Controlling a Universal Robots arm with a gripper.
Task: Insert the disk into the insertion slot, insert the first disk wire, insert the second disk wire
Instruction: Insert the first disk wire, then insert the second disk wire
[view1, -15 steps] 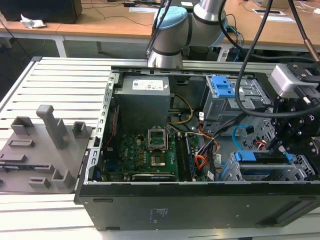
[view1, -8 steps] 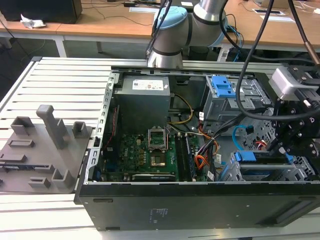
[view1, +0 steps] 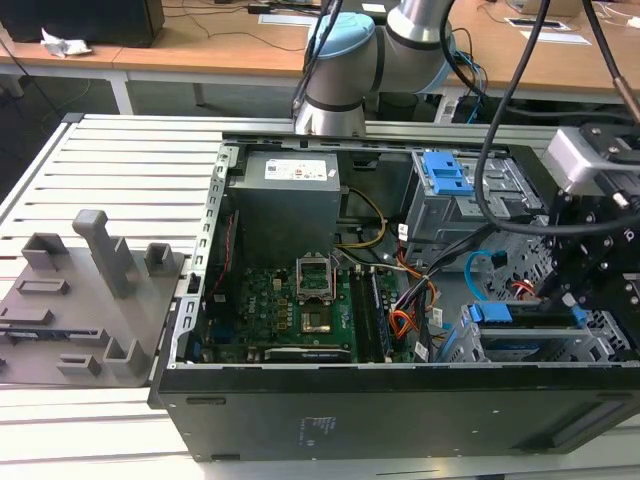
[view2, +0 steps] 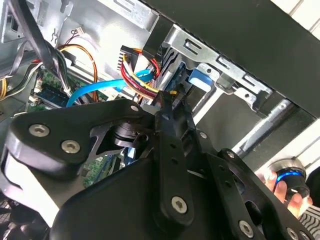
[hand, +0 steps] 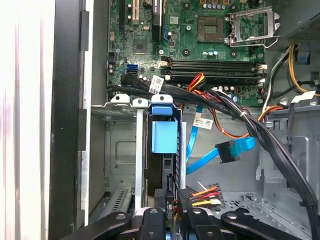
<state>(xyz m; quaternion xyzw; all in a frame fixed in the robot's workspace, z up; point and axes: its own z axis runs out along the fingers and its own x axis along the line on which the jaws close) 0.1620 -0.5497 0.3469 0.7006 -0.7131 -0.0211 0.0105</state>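
Blue-framed disk (hand: 164, 136): one. It stands on edge inside the insertion slot (hand: 117, 150), with its blue tab at the open mouth of the bay.
Insertion slot: one silver sheet-metal cage. It sits in the near corner of the computer case (view1: 350, 410), at the exterior view's right.
Claw: one gripper (hand: 172, 210). In both wrist views it is right against the exposed end of the disk.
First disk wire: one red, orange and yellow bundle, fanning out of the plug just beside the fingers. Whether the plug is fully home I cannot tell.
Second disk wire (hand: 235, 149): one light blue flat cable. It loops free between the cage and the motherboard (hand: 200, 50), and its dark plug hangs apart from the disk.
Step in hand: putting the disk into the insertion slot, as I judge it. The disk step does not look done yet and the blue cable is unplugged.
What the move calls for: probably pressing the disk fully home in the slot, then letting go and moving clear. The black cable harness nearby must not snag.
Other counts: one arm (view1: 340, 60). One grey box with a blue latch (view1: 445, 172) sits farther back in the case.
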